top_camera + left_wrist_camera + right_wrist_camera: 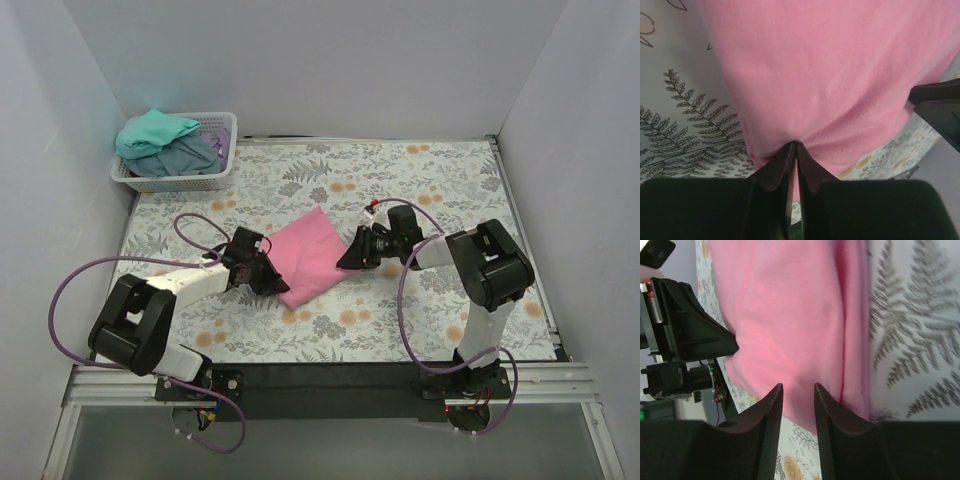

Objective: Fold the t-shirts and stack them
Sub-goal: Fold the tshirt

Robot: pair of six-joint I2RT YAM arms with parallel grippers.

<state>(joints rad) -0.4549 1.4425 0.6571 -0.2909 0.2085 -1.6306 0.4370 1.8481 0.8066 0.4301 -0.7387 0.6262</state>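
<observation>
Pinches hem of folded pink shirt (pixel 310 255) on table (pixel 420 180) with left claw (pixel 794 147), tips pressed together on cloth. Holds right claw (pixel 798 390) narrowly parted at shirt's opposite edge; unclear whether touching cloth.

One pink t-shirt (pixel 310 255), one teal t-shirt (pixel 153 131), one grey-blue t-shirt (pixel 190 158), one basket (pixel 172 183), one left arm (pixel 185 284), one right arm (pixel 492 262).

L arm (pixel 185 287) stretched fwd and to its right, kept low, wrist turned inward. L gripper (pixel 794 146) has jaws pressed together, thin bit of shirt (pixel 840 75) edge pinched at the tips. R arm (pixel 470 255) bent at elbow, forearm pointing left. R gripper (pixel 798 387) low, jaws part-open w/ a gap, nothing clamped. Grippers face each other, apart.
</observation>
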